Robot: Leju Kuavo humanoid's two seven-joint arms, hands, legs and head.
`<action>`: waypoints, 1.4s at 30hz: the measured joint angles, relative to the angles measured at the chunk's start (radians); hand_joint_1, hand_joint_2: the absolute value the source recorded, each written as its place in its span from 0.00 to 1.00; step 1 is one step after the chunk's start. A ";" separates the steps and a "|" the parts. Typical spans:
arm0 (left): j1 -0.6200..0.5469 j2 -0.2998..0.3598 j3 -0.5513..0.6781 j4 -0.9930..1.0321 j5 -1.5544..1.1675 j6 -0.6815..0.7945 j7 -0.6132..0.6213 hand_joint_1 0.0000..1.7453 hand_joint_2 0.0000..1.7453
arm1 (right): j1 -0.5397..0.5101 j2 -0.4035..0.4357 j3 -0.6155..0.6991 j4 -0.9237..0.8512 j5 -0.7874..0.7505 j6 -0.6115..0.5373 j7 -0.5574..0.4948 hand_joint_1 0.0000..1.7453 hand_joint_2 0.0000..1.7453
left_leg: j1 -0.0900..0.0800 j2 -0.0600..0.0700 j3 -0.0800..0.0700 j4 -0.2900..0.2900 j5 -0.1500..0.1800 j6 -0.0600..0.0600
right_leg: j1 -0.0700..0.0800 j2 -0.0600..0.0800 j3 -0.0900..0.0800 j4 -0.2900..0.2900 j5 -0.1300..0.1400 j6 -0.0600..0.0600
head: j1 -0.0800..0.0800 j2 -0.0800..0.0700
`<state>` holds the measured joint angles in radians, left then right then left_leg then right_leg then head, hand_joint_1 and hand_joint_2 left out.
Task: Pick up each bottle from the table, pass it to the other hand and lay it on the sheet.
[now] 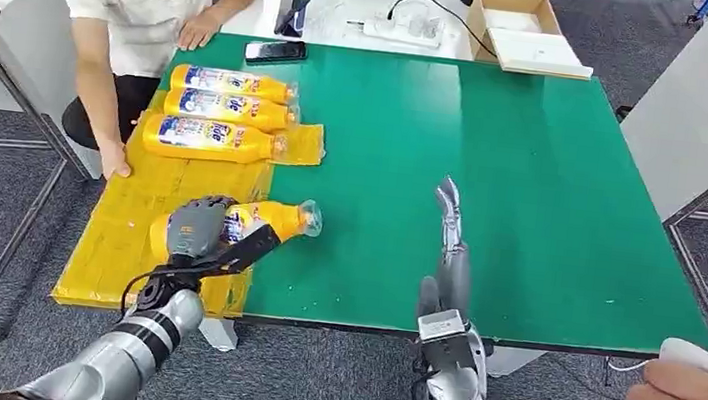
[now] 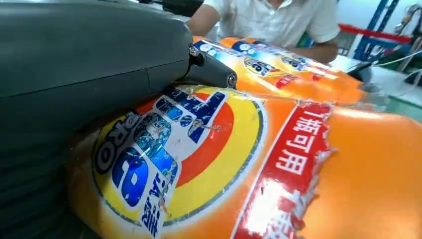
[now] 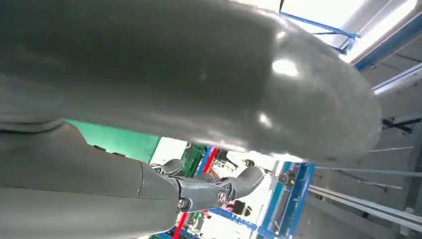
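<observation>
Fingers (image 1: 198,223) of left hand (image 1: 196,227) wrapped over fourth bottle (image 1: 272,219), on sheet (image 1: 126,224)

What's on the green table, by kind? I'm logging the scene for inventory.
Yellow bottles: 4, three lying on the sheet, one held by the left hand at
Yellow sheet: 1
Phone: 1
Total: 6

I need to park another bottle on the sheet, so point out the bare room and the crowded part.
Bare yellow sheet lies between the three far bottles and the bottle the left hand holds, more along its left edge near the person's hand. The green table beyond the right hand is open. The far end is crowded.
</observation>
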<state>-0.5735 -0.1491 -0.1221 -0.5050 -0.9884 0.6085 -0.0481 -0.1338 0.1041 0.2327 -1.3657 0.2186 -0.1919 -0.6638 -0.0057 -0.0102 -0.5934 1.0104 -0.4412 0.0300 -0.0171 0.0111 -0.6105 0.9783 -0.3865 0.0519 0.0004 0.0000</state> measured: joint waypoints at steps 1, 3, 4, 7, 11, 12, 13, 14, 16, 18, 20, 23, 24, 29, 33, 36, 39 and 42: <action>-0.008 0.004 0.004 0.012 0.001 0.000 0.000 0.92 1.00 | -0.003 0.001 0.000 0.007 0.000 0.000 0.000 0.00 0.00 | 0.000 0.000 0.000 0.000 0.000 0.000 | 0.000 0.000 0.000 0.000 0.000 0.000 | 0.000 0.000; -0.021 0.009 0.007 0.031 0.003 0.000 0.001 0.92 1.00 | -0.008 0.002 0.000 0.018 0.000 0.002 0.000 0.00 0.00 | 0.000 0.000 0.000 0.000 0.000 0.000 | 0.000 0.000 0.000 0.001 0.000 0.000 | 0.000 0.000; -0.026 0.012 0.007 0.040 0.002 0.000 0.005 0.91 1.00 | -0.010 0.002 -0.001 0.022 0.000 0.002 0.000 0.00 0.00 | 0.000 0.000 0.001 0.000 0.000 -0.001 | 0.000 0.000 0.000 0.001 0.000 0.000 | 0.000 0.000; -0.041 0.017 0.006 0.062 -0.029 -0.011 0.032 0.25 1.00 | -0.014 0.002 -0.004 0.036 -0.007 0.004 0.000 0.00 0.00 | 0.000 0.000 0.001 0.000 0.000 -0.001 | 0.000 0.000 0.000 0.001 0.000 0.000 | 0.000 0.000; -0.051 0.022 0.002 0.080 -0.082 -0.035 0.072 0.00 1.00 | -0.020 0.002 -0.026 0.071 -0.018 0.011 0.001 0.00 0.00 | 0.000 0.000 0.001 0.000 0.000 -0.001 | 0.000 0.000 0.000 0.001 0.000 0.000 | 0.000 0.000; -0.053 0.022 0.002 0.083 -0.082 -0.052 0.063 0.00 1.00 | -0.022 0.002 -0.031 0.081 -0.020 0.011 0.001 0.00 0.00 | 0.000 0.000 0.001 0.000 0.000 -0.001 | 0.000 0.000 0.000 0.001 0.000 0.000 | 0.000 0.000; -0.054 0.023 0.001 0.085 -0.080 -0.071 0.051 0.00 1.00 | -0.023 0.002 -0.035 0.091 -0.021 0.012 0.001 0.00 0.00 | 0.000 0.000 0.001 0.000 0.000 -0.001 | 0.000 0.000 0.000 0.001 0.000 0.000 | 0.000 0.000; -0.055 0.023 0.000 0.086 -0.078 -0.090 0.039 0.00 1.00 | -0.024 0.002 -0.041 0.100 -0.022 0.012 0.000 0.00 0.00 | 0.000 0.000 0.001 0.000 0.000 -0.001 | 0.000 0.000 0.000 0.001 0.000 0.000 | 0.000 0.000; -0.056 0.024 -0.002 0.087 -0.068 -0.124 0.020 0.00 1.00 | -0.026 0.002 -0.051 0.116 -0.022 0.012 0.000 0.00 0.00 | 0.000 0.000 0.001 0.000 0.000 -0.001 | 0.000 0.000 0.000 0.001 0.000 0.000 | 0.000 0.000; -0.058 0.025 -0.003 0.090 -0.068 -0.136 0.013 0.00 1.00 | -0.029 0.003 -0.057 0.128 -0.022 0.012 -0.001 0.00 0.00 | 0.000 -0.001 0.001 0.000 0.000 -0.001 | 0.000 0.000 0.001 0.001 0.000 0.000 | 0.000 0.000; -0.060 0.026 -0.004 0.091 -0.067 -0.160 -0.005 0.00 1.00 | -0.032 0.005 -0.061 0.138 -0.022 0.012 -0.001 0.00 0.00 | 0.000 -0.001 0.001 0.000 0.000 -0.001 | 0.000 0.000 0.001 0.001 0.000 0.000 | 0.000 0.000; -0.062 0.027 -0.005 0.091 -0.045 -0.230 -0.061 0.00 1.00 | -0.035 0.005 -0.070 0.150 -0.021 0.015 -0.002 0.00 0.00 | 0.000 -0.004 0.001 0.000 0.000 -0.001 | -0.001 -0.001 0.002 0.001 0.000 0.000 | 0.000 0.000; -0.062 0.027 -0.006 0.091 -0.042 -0.239 -0.070 0.00 1.00 | -0.036 0.005 -0.073 0.154 -0.021 0.016 -0.002 0.00 0.00 | -0.001 -0.004 0.002 0.000 0.000 -0.001 | -0.001 -0.001 0.003 0.001 0.000 0.000 | 0.000 0.000; -0.061 0.028 -0.013 0.091 -0.033 -0.246 -0.081 0.00 1.00 | -0.037 0.007 -0.080 0.167 -0.021 0.021 -0.002 0.00 0.00 | -0.001 -0.005 0.003 0.000 0.001 0.000 | -0.001 -0.002 0.004 0.000 0.000 0.000 | 0.000 0.000; -0.059 0.029 -0.014 0.089 0.003 -0.247 -0.113 0.00 1.00 | -0.036 0.010 -0.091 0.174 -0.021 0.023 -0.003 0.00 0.00 | -0.001 -0.005 0.005 0.000 0.001 0.000 | -0.001 -0.003 0.006 0.001 -0.001 0.000 | 0.000 0.000; -0.050 0.031 -0.015 0.079 0.055 -0.240 -0.167 0.00 1.00 | -0.036 0.012 -0.096 0.180 -0.018 0.021 -0.003 0.00 0.00 | -0.001 -0.006 0.005 0.000 0.001 0.000 | -0.001 -0.004 0.006 0.001 -0.001 0.000 | 0.000 0.000; -0.006 0.027 -0.014 0.027 0.207 -0.156 -0.323 0.00 1.00 | -0.033 0.013 -0.100 0.182 -0.020 0.011 -0.003 0.00 0.00 | -0.001 -0.005 0.005 0.000 0.001 0.000 | -0.001 -0.004 0.005 0.001 -0.001 0.000 | 0.000 0.000; 0.063 0.005 -0.014 -0.075 0.353 -0.055 -0.466 0.00 1.00 | -0.021 0.012 -0.101 0.182 -0.028 0.007 -0.003 0.00 0.00 | -0.001 -0.006 0.002 0.000 0.001 0.000 | -0.001 -0.004 0.003 0.001 0.000 0.000 | 0.000 0.000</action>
<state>-0.5107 -0.1442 -0.1358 -0.5803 -0.6350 0.5532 -0.5143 -0.1547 0.1163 0.1320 -1.1837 0.1907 -0.1846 -0.6664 -0.0065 -0.0158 -0.5919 1.0106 -0.4398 0.0296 -0.0178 0.0071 -0.6079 0.9789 -0.3870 0.0518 0.0004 -0.0004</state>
